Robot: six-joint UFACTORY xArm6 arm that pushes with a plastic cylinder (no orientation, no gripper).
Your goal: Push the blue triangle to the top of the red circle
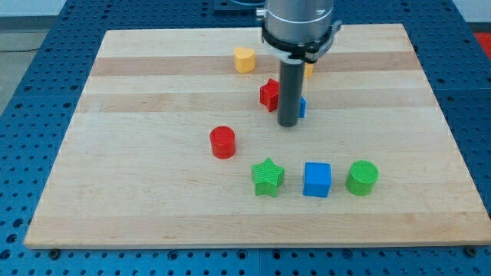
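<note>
Tip (288, 123) touching mostly hidden blue block (301, 107); red circle (222, 142) well apart lower-left on tabletop (153, 192), bare wood around it. No gripper fitted.

The board (153, 207) is pale, smooth, matt wood with visible grain; the red circle (222, 142) and green star (268, 177) appear matt moulded plastic with ribbed tops.
</note>
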